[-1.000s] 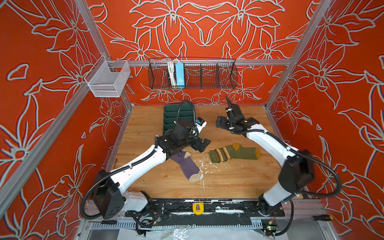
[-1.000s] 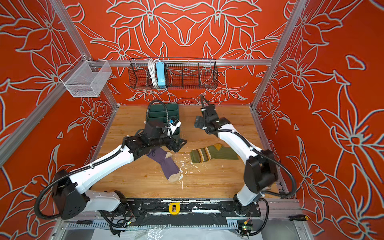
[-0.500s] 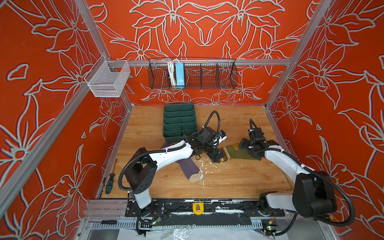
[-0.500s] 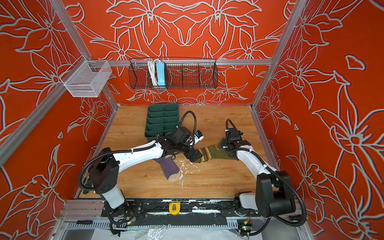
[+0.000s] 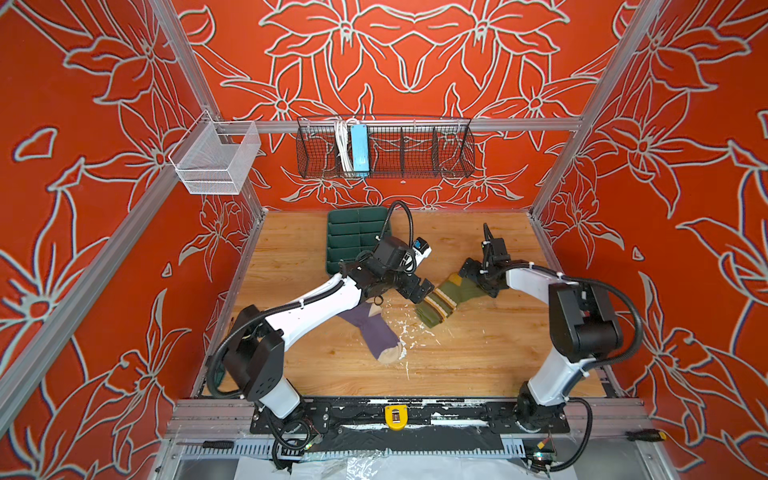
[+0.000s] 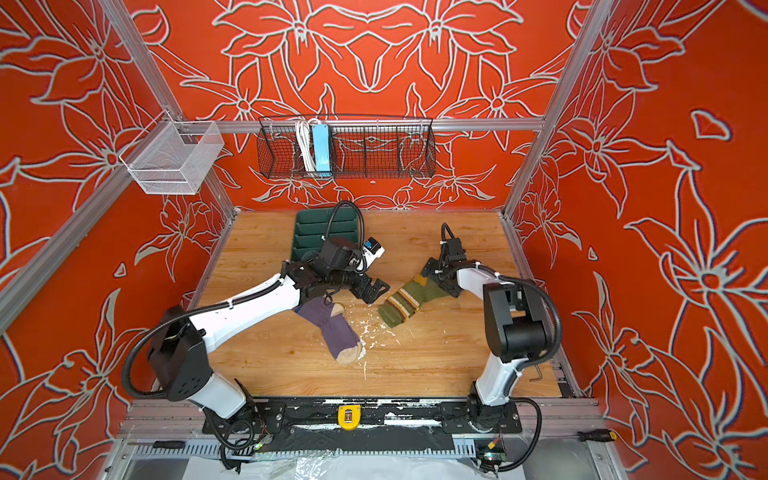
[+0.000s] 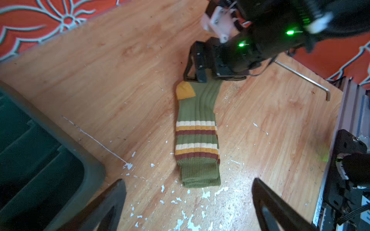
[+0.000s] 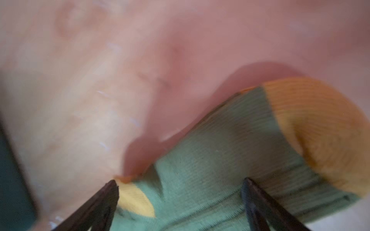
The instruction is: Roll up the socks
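The olive-green sock (image 5: 446,297) (image 6: 405,301) (image 7: 197,128) lies flat and slanted on the wooden floor, its striped cuff toward the front. The purple sock (image 5: 376,332) (image 6: 332,328) lies left of it, its upper part under my left arm. My left gripper (image 5: 422,291) (image 6: 376,291) (image 7: 188,181) hovers open just short of the green cuff, holding nothing. My right gripper (image 5: 484,284) (image 6: 442,282) (image 7: 200,77) (image 8: 179,184) is low over the green sock's foot by the mustard heel. Its jaws stand open over the fabric. The toe is hidden in both top views.
A dark green slotted tray (image 5: 353,232) (image 6: 316,230) sits at the back behind my left wrist. An Allen key (image 7: 304,80) (image 6: 538,372) lies by the right edge. White flecks (image 5: 405,332) dot the floor between the socks. A black wire basket (image 5: 415,149) and a white one (image 5: 216,166) hang on the walls.
My left gripper moved slightly right and down, still near the green cuff. My right gripper came down from the back onto the green sock's foot. The sock now lies slanted.
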`<state>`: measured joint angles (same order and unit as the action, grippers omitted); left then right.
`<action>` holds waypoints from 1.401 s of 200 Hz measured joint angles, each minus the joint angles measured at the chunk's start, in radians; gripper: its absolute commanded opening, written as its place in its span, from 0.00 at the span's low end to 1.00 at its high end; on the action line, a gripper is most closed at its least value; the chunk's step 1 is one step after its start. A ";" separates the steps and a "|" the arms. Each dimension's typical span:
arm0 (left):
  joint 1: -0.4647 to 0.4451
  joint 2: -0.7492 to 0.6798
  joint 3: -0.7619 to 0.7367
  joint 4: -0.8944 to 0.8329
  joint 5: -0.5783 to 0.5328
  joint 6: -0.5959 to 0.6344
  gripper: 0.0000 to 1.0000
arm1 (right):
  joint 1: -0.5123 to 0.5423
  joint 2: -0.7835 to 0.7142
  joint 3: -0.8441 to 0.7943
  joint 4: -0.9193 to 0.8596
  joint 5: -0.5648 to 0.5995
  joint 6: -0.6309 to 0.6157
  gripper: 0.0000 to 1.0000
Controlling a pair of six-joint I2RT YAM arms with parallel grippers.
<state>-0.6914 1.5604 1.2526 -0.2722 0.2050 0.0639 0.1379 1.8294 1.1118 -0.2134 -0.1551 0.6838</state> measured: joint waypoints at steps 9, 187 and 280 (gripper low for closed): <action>0.000 -0.024 -0.012 -0.005 -0.003 0.014 0.97 | 0.010 0.060 0.077 0.007 -0.031 -0.034 0.98; -0.228 0.040 -0.580 0.620 -0.314 1.028 0.75 | -0.182 -0.495 -0.181 -0.084 -0.546 -0.094 0.98; -0.244 0.267 -0.455 0.743 -0.406 1.070 0.46 | -0.287 -0.560 -0.220 -0.114 -0.594 -0.050 0.97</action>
<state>-0.9356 1.8278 0.7979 0.4709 -0.2008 1.1339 -0.1490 1.2694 0.8913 -0.3271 -0.7490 0.6334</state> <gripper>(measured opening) 0.488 0.976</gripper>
